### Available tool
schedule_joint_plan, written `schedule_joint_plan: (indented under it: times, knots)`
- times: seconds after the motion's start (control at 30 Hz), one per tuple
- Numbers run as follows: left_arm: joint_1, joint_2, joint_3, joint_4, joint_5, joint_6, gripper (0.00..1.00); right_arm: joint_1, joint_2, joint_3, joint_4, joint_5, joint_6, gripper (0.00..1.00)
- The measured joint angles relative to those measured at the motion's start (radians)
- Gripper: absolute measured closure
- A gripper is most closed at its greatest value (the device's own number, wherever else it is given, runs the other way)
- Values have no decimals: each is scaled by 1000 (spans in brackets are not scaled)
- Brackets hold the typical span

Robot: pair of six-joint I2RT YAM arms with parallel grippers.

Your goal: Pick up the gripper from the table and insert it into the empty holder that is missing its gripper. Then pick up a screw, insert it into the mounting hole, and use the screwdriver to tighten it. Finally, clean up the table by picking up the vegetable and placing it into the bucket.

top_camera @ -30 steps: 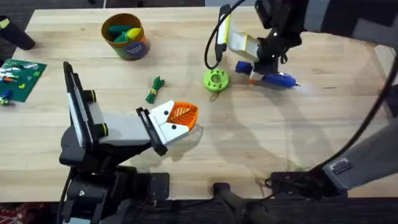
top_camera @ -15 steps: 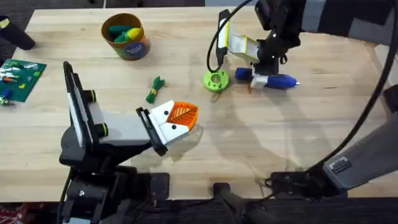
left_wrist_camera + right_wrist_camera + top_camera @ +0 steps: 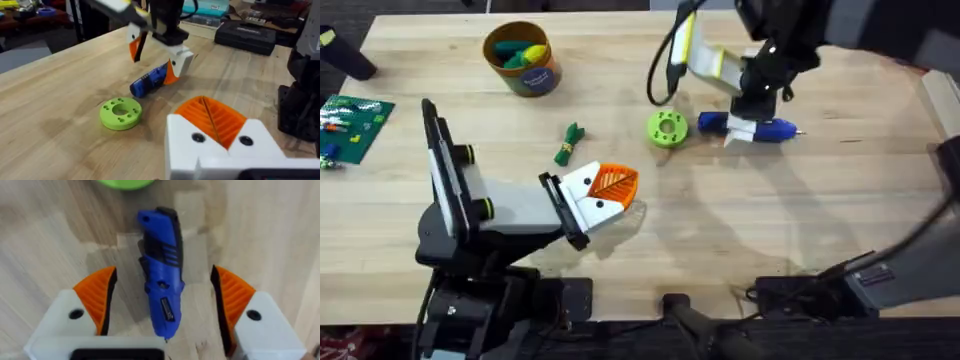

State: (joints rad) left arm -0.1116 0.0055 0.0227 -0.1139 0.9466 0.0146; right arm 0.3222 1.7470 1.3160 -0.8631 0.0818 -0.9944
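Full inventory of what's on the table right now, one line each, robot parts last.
screwdriver: 1, blue, lying on the table at far right, between the right fingers
disc: 1, bright green with holes, just left of the screwdriver
vegetable: 1, dark green, on the table mid-left
bucket: 1, tan-orange with blue label, far left, green and yellow items inside
board: 1, green, left table edge
left gripper: 1, white, with orange ribbed pads
right gripper: 1, white with orange pads, open astride the screwdriver
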Motion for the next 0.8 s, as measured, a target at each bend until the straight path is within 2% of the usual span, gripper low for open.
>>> schedule_joint_plan:
  times: [0.33,0.47,0.8]
  knots:
    - [0,0,0,2,-11,-91,992,40,-259,5,-2,0,317,8]
    - [0,0,6,-9,-29,-107,992,59,-342,6,-5,0,471,8]
    - [0,0,144,-91,-140,-121,992,68,-454,6,-6,0,824,8]
